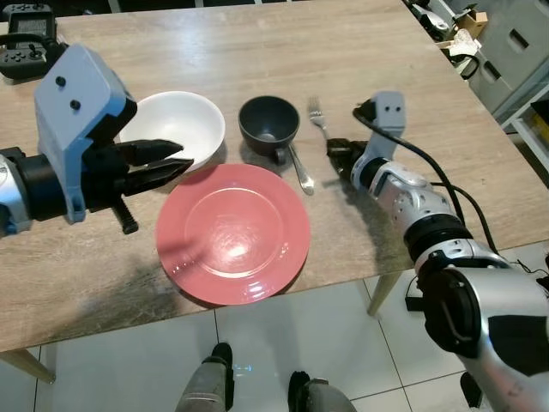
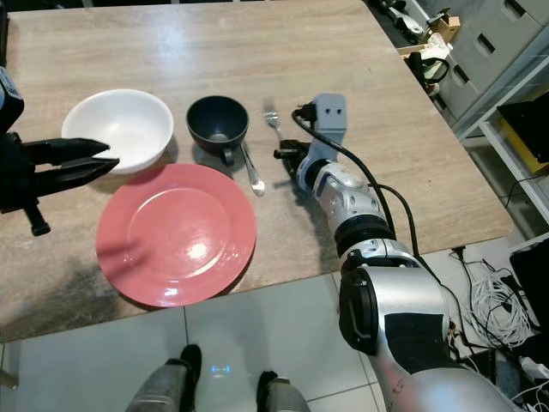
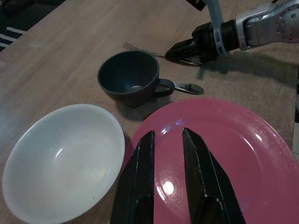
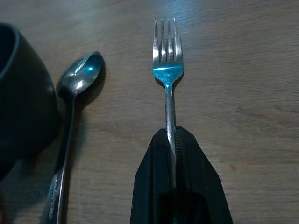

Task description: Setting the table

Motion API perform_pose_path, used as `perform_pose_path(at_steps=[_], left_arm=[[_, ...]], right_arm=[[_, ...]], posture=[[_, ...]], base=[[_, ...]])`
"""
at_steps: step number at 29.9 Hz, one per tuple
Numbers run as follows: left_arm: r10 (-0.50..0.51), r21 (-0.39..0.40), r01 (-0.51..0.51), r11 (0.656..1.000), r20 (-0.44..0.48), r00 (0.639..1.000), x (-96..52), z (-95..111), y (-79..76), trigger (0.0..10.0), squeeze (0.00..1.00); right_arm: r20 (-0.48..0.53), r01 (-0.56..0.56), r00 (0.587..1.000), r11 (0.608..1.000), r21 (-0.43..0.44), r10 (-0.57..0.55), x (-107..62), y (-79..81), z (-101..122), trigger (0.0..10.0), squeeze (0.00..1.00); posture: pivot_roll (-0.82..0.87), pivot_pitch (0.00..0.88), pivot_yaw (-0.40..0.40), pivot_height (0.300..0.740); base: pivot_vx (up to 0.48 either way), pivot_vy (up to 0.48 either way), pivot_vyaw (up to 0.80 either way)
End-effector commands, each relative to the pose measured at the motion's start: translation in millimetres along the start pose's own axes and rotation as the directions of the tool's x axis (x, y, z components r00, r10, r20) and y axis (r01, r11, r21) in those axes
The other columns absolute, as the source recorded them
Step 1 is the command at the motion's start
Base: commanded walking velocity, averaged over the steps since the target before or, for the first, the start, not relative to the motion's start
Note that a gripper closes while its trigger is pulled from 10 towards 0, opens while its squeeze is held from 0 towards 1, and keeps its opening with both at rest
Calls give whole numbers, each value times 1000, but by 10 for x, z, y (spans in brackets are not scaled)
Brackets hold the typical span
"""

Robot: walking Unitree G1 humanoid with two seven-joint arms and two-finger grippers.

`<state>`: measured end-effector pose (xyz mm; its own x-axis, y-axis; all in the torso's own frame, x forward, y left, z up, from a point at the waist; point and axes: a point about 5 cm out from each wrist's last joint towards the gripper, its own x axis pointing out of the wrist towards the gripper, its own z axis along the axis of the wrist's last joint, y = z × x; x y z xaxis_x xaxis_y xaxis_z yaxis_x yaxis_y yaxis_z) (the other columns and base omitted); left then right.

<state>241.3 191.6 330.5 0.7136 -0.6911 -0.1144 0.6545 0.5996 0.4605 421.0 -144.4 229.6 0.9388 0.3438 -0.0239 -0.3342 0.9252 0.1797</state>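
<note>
the table holds a bare red plate, then a white bowl and a dark cup, both holding nothing. beside the cup lie a spoon and a fork. right gripper pinches the fork's handle; left gripper hovers narrowly parted over the plate.

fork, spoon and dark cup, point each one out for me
fork (image 4: 167,70), right wrist view, base of the tines
spoon (image 4: 82,74), right wrist view, the bowl
dark cup (image 1: 268,124), left eye view, inner wall
</note>
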Motion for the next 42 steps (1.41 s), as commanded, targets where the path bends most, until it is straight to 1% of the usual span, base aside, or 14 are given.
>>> perform_pose_path(at_steps=[1,2,3,5,12,16,19,21,22,24,31,34,38,42], left_arm=[[50,-13,-50,999,13,999,11,-5,14,10000,0],[122,-45,-120,992,42,992,57,-29,35,10000,0],[177,-77,-172,982,63,982,104,-57,40,10000,0],[210,-99,-202,974,73,975,136,-80,37,10000,0],[231,-125,-220,967,78,970,205,-135,4,10000,0],[239,-129,-228,965,79,968,228,-153,4,10000,0],[272,-140,-259,956,86,958,267,-184,15,10000,0],[331,-154,-319,935,57,942,299,-302,-19,10000,0],[331,-154,-319,935,57,942,299,-302,-19,10000,0],[368,-167,-358,919,32,929,315,-405,-89,10000,0],[359,-166,-350,922,28,933,423,-518,-302,10000,0],[352,-169,-342,924,36,935,468,-525,-324,10000,0],[347,-168,-334,927,51,937,551,-522,-321,10000,0],[364,-152,-352,924,60,930,566,-542,-299,10000,0]], right_arm=[[142,-7,990,997,71,-3,-18,-29,228,10000,0],[286,-26,958,995,92,-2,-74,-28,444,10000,0],[385,-19,923,998,60,-5,-160,-19,556,10000,0],[430,-16,903,999,38,-1,-223,4,582,10000,0],[424,-26,905,1000,11,19,-300,87,435,10000,0],[431,-21,902,1000,12,14,-315,92,429,10000,0],[481,-7,876,999,49,-18,-363,62,513,10000,0],[539,43,840,997,56,-67,-485,53,506,10000,0],[539,43,840,997,56,-67,-485,53,506,10000,0],[564,80,820,996,51,-95,-640,98,433,10000,0],[586,193,790,980,42,-181,-956,218,179,10000,0],[581,197,792,979,50,-189,-982,263,135,10000,0],[548,136,825,990,42,-137,-963,439,57,10000,0],[432,-52,898,996,-75,79,-954,639,-6,10000,0]], posture=[[257,257,34,740],[242,243,39,740],[232,233,41,740],[230,230,43,740],[214,200,44,740],[211,187,36,740],[203,171,30,740],[196,155,26,740],[196,155,26,740],[187,149,21,740],[163,114,41,740],[152,102,49,740],[143,97,50,740],[137,85,39,740]], base=[[0,0,0],[0,0,0],[0,0,0],[0,0,0],[0,0,0],[0,0,0],[0,0,0],[0,0,0],[0,0,0],[0,0,0],[0,0,0],[0,0,0],[0,0,0],[0,0,0]])
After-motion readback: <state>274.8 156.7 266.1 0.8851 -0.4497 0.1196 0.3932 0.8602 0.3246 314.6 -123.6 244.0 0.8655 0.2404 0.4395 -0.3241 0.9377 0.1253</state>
